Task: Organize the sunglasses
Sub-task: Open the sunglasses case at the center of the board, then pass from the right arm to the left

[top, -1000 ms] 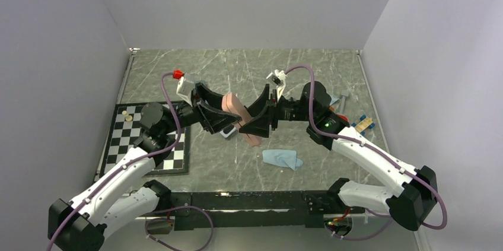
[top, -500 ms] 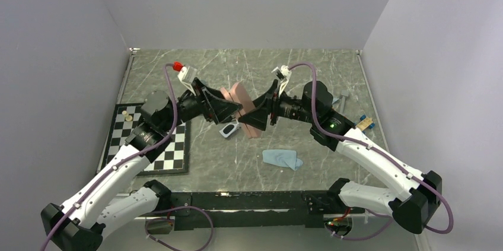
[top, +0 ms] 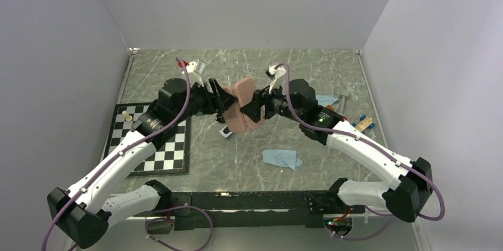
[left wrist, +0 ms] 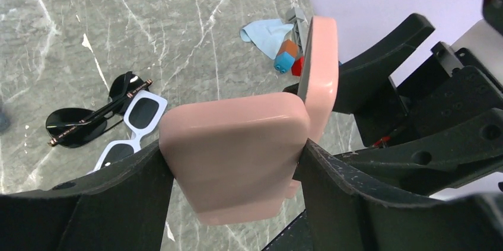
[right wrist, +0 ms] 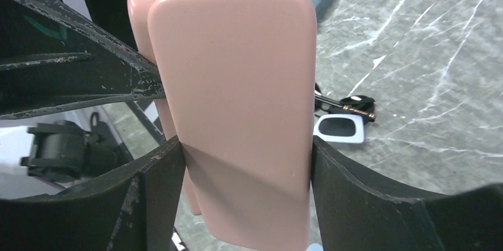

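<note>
The pink case (top: 240,106) shifted back, half-hiding the sunglasses (top: 225,132) (from above only).

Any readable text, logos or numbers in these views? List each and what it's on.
None readable in any view.
pink case: both shells plain, no print or logo.
black sunglasses and white sunglasses: no marking legible, too small to tell.
chessboard: squares only, no letters or numbers visible.

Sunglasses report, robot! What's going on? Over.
Midair: pink case, open, left gripper and right gripper shut on it. On table: black sunglasses, white sunglasses, untouched. Nothing covering them.
</note>
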Motion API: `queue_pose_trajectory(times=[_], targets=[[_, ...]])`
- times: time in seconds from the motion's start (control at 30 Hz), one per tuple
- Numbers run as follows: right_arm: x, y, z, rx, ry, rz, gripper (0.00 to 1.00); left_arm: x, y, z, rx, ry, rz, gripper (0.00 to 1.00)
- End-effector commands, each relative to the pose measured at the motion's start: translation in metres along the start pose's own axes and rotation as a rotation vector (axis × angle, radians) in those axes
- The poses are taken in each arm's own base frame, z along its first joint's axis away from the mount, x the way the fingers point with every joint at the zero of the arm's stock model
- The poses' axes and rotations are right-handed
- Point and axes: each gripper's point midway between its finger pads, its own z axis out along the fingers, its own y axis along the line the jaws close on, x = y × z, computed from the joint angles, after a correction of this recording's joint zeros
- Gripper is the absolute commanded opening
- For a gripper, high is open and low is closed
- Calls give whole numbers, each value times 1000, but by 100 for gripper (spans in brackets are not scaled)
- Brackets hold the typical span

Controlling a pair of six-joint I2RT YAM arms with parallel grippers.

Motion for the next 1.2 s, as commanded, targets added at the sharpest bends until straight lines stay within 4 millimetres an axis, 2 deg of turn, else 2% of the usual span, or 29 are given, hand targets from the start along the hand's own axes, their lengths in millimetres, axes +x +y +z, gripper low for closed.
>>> queue_pose_trajectory(times=[0.0, 0.03, 0.07, 0.1, 0.17, 0.27, 0.33, 0.4, 0.5, 0.67, 0.8, 0.97, 1.07, 1.17], targets=[[-55, 1, -2, 15, -211, -233, 0, -2, -35, -12, 135, 26, 32, 58], [-60, 8, -7, -29, -248, -315, 0, -3, -38, -16, 152, 16, 44, 79], [-61, 14, -13, -70, -272, -415, 0, -2, -39, -21, 165, 7, 56, 96], [-63, 20, -19, -104, -307, -528, 0, -2, -38, -26, 173, -9, 76, 99], [-64, 29, -30, -153, -355, -668, 0, -3, -32, -38, 153, -49, 93, 99], [-62, 31, -38, -169, -369, -859, 0, -8, -15, -58, 56, -112, 47, 99], [-55, 30, -39, -182, -366, -988, 0, -11, 2, -70, -50, -149, -23, 99], [-39, 31, -36, -231, -346, -1138, 0, -14, 17, -78, -139, -181, -78, 99], [-42, 37, -36, -203, -425, -1269, 0, -17, 28, -82, -218, -189, -112, 99], [-51, 28, -27, -74, -403, -1503, 0, -18, 24, -74, -227, -147, -107, 99], [-45, 42, -29, -44, -480, -1650, 0, -12, 19, -59, -193, -94, -97, 99], [-42, 56, -40, -43, -573, -1710, 0, 0, 14, -40, -159, 2, -111, 99], [-44, 58, -41, -34, -592, -1723, 0, 13, -5, -30, -39, 73, -124, 89], [-47, 57, -42, 4, -623, -1748, 0, 19, -10, -25, -4, 111, -131, 85]])
